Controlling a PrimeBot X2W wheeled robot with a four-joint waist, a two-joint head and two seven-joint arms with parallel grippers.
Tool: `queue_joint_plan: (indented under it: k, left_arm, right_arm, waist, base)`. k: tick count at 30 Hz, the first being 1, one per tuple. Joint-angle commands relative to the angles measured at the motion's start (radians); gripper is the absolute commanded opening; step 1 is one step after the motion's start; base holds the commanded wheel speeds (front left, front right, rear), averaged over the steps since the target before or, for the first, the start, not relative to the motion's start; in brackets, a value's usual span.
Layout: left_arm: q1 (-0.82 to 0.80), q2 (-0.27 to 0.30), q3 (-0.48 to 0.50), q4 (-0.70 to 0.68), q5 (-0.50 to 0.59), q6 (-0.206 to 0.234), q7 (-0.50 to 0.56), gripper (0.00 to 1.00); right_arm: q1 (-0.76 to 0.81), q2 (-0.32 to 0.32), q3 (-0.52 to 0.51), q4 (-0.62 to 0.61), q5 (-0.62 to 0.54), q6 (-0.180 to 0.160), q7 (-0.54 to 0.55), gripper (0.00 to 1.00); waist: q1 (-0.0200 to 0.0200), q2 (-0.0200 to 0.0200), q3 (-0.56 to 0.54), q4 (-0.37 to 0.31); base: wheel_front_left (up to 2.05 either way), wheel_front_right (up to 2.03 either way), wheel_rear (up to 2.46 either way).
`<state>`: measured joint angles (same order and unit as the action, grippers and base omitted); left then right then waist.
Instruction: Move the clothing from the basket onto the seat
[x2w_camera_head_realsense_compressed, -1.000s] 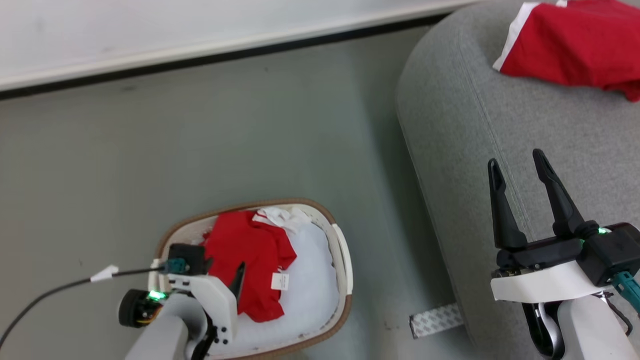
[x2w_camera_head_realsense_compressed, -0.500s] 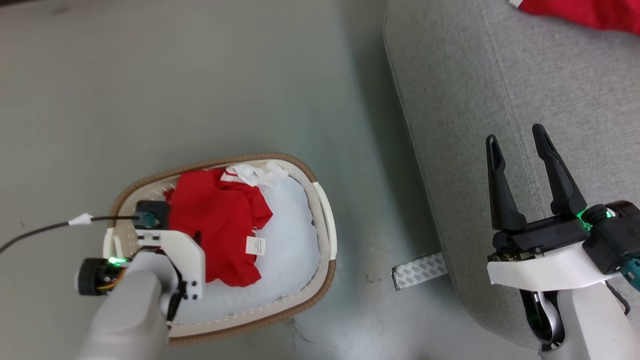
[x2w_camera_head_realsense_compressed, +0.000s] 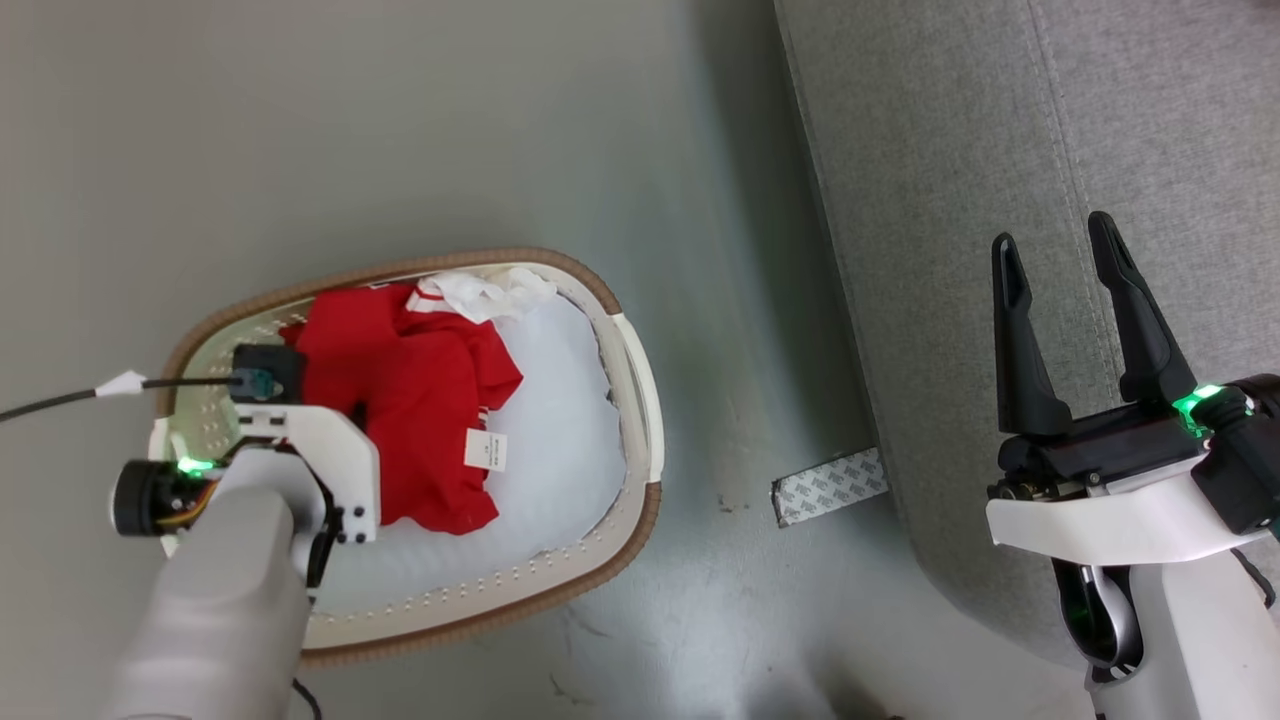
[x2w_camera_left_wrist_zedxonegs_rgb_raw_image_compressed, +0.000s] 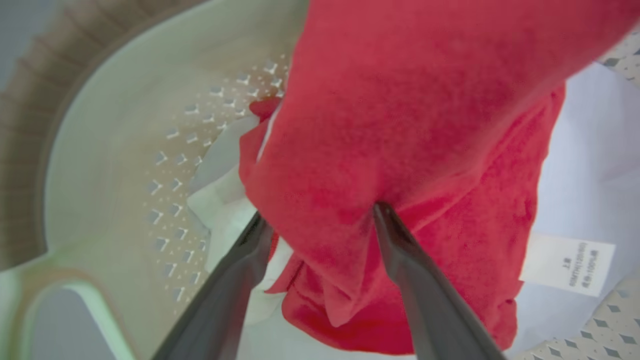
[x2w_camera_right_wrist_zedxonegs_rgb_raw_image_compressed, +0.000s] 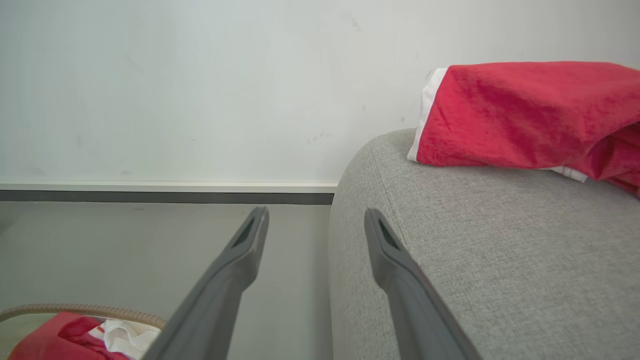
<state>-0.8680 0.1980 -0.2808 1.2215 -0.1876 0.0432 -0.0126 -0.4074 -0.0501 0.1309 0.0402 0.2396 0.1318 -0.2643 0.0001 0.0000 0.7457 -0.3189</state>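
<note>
Clothing heaped in the basket, left of the seat.
Nearest, the left gripper reaches into the basket, fingers spread wide astride a fold of the red fabric, not pinching it; a white label shows beside them. At right, the right gripper hovers empty over the seat's left edge, fingers likewise apart. Farther along the seat lies another red garment with white trim.

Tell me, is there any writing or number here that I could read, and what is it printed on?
On the small white label sewn to the red clothing in the basket: a few short printed lines, too blurred and small to read.
I can make out no other writing.
</note>
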Motion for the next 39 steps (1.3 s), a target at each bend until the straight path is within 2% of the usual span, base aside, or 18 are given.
queue_joint_plan:
  k: [1,3,4,5,6,11,16,19,25,33,39]
  left_arm:
    - [-0.019,0.009,-0.009,0.005,0.008,-0.006,-0.011,1.0]
    - [-0.031,0.009,-0.018,0.01,0.015,-0.014,-0.021,1.0]
    - [-0.035,0.007,-0.024,0.012,0.018,-0.02,-0.029,0.63]
    - [-0.04,0.006,-0.027,0.013,0.018,-0.024,-0.038,0.18]
    - [-0.042,0.005,-0.033,0.016,0.019,-0.034,-0.042,0.0]
    - [-0.026,-0.03,-0.033,0.019,-0.01,-0.076,-0.1,0.0]
    - [0.025,-0.075,-0.006,0.011,-0.058,-0.105,-0.201,0.0]
    - [0.052,-0.093,0.002,-0.002,-0.08,-0.121,-0.226,0.0]
    - [0.154,-0.123,-0.005,-0.085,-0.125,-0.163,-0.25,0.0]
    - [0.26,-0.128,-0.023,-0.298,-0.196,-0.174,-0.237,0.0]
    - [0.307,-0.095,-0.02,-0.582,-0.238,-0.164,-0.144,0.0]
  right_arm:
    - [-0.011,-0.001,-0.002,-0.004,0.005,-0.002,0.0,1.0]
    - [-0.011,-0.001,0.0,-0.006,0.005,-0.002,0.0,1.0]
    - [-0.01,-0.001,-0.001,-0.006,0.004,-0.002,0.0,1.0]
    - [-0.009,-0.001,-0.003,-0.006,0.003,-0.002,0.0,1.0]
    - [-0.008,-0.001,-0.006,-0.006,0.002,-0.002,0.0,1.0]
    - [0.016,-0.001,-0.031,0.011,-0.007,-0.002,0.0,1.0]
    - [0.039,-0.001,-0.036,0.033,-0.019,-0.002,0.0,1.0]
    - [0.052,-0.002,-0.035,0.046,-0.028,-0.002,0.0,1.0]
    - [0.118,-0.002,-0.055,0.094,-0.047,-0.002,0.0,1.0]
    - [0.217,-0.002,-0.06,0.144,-0.052,-0.002,0.0,1.0]
    - [0.265,-0.002,-0.044,0.164,-0.061,-0.002,0.0,1.0]
  waist:
    - [-0.0001,0.0,0.012,-0.002]
    - [-0.0001,0.0,0.021,-0.003]
    - [-0.0001,0.0,0.024,-0.003]
    - [-0.0001,0.0,0.026,-0.004]
    - [-0.0001,0.0,0.026,-0.003]
    - [-0.0001,0.0,-0.012,0.021]
    - [-0.0001,0.0,-0.107,0.065]
    - [-0.0001,0.0,-0.158,0.084]
    - [-0.0001,0.0,-0.341,0.155]
    - [-0.0001,0.0,-0.543,0.218]
    - [-0.0001,0.0,-0.628,0.247]
  base:
    - [0.0,0.0,0.0]
    - [0.0,0.0,0.0]
    - [0.0,0.0,0.0]
    - [0.0,0.0,0.0]
    - [0.0,0.0,0.0]
    - [0.0,0.0,0.0]
    - [0.0,0.0,0.0]
    - [0.0,0.0,0.0]
    - [0.0,0.0,0.0]
    - [0.0,0.0,0.0]
    - [0.0,0.0,0.0]
